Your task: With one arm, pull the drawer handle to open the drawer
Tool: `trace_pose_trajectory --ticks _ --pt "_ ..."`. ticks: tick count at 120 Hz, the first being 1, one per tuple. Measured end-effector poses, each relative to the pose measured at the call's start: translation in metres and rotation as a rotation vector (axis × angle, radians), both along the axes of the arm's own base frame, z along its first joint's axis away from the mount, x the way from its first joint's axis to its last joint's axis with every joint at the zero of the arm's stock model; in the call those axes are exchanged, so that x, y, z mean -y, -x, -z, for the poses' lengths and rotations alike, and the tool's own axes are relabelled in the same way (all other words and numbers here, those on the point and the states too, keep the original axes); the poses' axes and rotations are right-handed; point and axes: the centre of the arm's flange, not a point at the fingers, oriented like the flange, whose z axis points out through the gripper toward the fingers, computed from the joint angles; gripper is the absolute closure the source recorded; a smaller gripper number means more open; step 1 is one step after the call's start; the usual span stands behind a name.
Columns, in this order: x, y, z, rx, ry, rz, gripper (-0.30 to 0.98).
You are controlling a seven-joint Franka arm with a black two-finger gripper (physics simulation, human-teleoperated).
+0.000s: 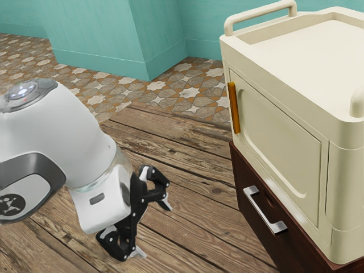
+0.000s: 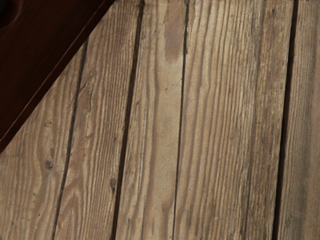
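- Nearest to me is my own gripper (image 1: 152, 227), open, its two black fingers spread well apart with nothing between them.
- My white arm (image 1: 74, 136) comes in from the exterior view's left and carries the gripper low over the wooden planks (image 1: 193, 227).
- Beyond my fingertips, toward the exterior view's right, is the silver drawer handle (image 1: 264, 211), well apart from me. It is a bar fixed to the front of the dark red-brown drawer cabinet (image 1: 245, 175), and I am not touching it.
- My wrist view looks onto the planks, with the drawer cabinet's dark edge cutting across one corner.
- A cream cabinet (image 1: 284, 153) sits on top of the drawer cabinet. Its front panel bears an amber handle (image 1: 234, 108), standing upright near one edge.
- Up on the cream cabinet is a recessed top (image 1: 318, 48), with a rounded cream rail (image 1: 259, 17) along one side.
- Past the planks lies a floor of patterned tiles (image 1: 187, 94).
- Farthest off, teal walls (image 1: 96, 34) rise behind the tiles.
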Motion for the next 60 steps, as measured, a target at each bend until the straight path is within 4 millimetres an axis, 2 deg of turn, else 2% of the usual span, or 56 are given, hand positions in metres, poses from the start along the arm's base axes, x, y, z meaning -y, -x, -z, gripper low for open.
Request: trace_pose_trajectory --ticks 9,26,60 --pt "0.015 -0.006 0.002 0.012 -0.018 0.101 0.0" --pt "0.038 -0.006 0.002 0.045 -0.036 0.263 0.0" --pt "0.053 -0.018 0.0 0.14 -0.056 0.431 0.0"
